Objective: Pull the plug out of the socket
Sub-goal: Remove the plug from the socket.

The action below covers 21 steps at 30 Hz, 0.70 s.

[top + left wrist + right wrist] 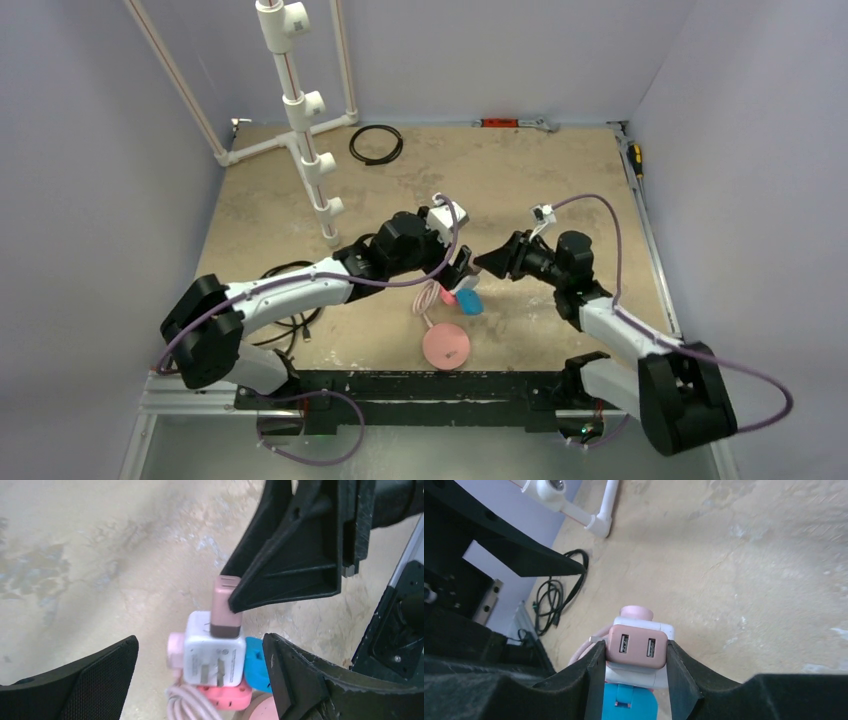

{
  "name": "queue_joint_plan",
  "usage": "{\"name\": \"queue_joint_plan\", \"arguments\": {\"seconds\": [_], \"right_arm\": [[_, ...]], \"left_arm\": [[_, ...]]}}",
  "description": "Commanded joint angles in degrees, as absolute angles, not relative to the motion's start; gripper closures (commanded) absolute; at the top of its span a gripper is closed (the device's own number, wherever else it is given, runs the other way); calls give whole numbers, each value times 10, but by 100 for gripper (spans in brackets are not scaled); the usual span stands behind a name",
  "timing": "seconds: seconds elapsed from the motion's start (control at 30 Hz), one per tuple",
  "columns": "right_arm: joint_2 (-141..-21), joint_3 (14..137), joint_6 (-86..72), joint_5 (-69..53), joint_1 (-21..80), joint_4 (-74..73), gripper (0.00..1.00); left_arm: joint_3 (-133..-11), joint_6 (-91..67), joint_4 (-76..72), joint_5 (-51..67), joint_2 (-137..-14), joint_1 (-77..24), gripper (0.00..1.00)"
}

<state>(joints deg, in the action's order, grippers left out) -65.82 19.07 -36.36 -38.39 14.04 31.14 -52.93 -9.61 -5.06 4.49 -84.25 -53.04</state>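
The left gripper [200, 642] is open wide, and the socket [216, 655] sits in the gap between its two sides. The socket is a small white cube near the front middle of the tan table [560, 170], between the two grippers. A pink plug [224, 611] with two USB holes is stuck in one face of it. A blue plug [256, 659] sticks out of another face. The right gripper [636, 652] pinches the pink plug tight from both sides.

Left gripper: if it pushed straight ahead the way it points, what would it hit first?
Most likely the socket, the white cube sitting just ahead between the left gripper's open fingers. The right gripper clamps the pink plug on it. Exact depth is unclear.
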Motion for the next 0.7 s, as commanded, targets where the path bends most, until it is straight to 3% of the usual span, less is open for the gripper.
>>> {"name": "queue_joint_plan", "arguments": {"seconds": [0.0, 0.17, 0.4, 0.67], "right_arm": [[-559, 235, -311, -293, 148, 219, 100], [-526, 263, -268, -251, 149, 148, 100], [-508, 232, -271, -233, 149, 163, 100], [-508, 219, -267, -233, 149, 180, 100]], "left_arm": [[-539, -119, 9, -3, -803, -532, 6], [-526, -129, 55, 66, -822, -530, 4], [-544, -164, 61, 141, -881, -526, 5], [-551, -165, 61, 154, -900, -504, 28]]}}
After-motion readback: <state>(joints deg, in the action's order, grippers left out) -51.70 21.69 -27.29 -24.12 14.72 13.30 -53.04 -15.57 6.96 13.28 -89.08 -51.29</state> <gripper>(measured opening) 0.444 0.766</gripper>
